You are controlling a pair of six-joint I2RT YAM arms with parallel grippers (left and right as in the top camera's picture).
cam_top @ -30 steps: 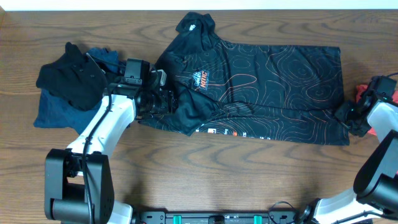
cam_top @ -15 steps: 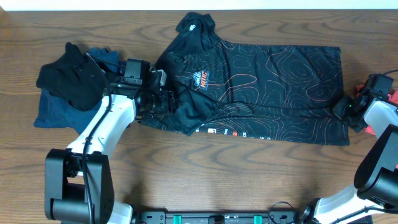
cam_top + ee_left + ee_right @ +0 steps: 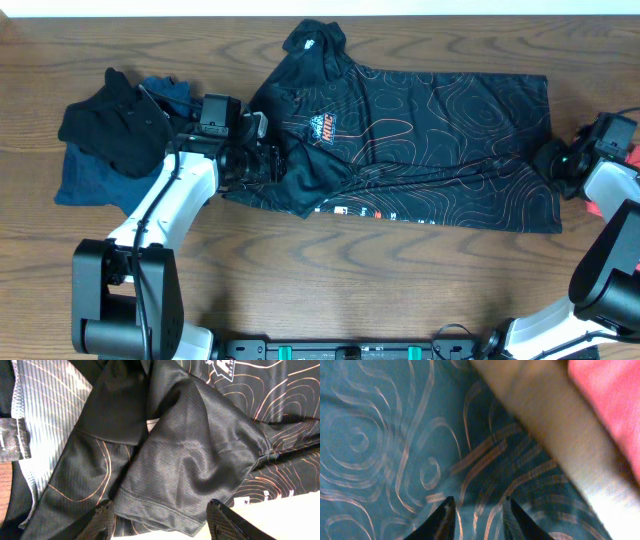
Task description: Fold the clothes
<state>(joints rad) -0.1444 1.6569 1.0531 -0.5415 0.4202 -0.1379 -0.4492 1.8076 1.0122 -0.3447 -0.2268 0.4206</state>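
Observation:
The clothes, a black jersey (image 3: 430, 140) with orange contour lines, lie spread flat across the middle of the table, collar to the left. My left gripper (image 3: 262, 160) rests over the jersey's left sleeve. In the left wrist view its fingers (image 3: 102, 520) stand wide apart with the sleeve hem (image 3: 165, 515) lying loose between them, so it is open. My right gripper (image 3: 553, 160) is at the jersey's right edge. In the right wrist view this gripper (image 3: 479, 499) has its jaws a little apart just above the patterned cloth (image 3: 395, 435), open.
A heap of dark garments (image 3: 110, 130) lies on a blue one (image 3: 85, 180) at the far left, close behind the left arm. A red cloth (image 3: 612, 405) lies just past the jersey's right edge, with a strip of bare table (image 3: 535, 415) between.
My right gripper has moved toward the far side along the jersey's right edge. The left arm has stayed as it was, and the jersey's crease near the right gripper has shifted toward the far side.

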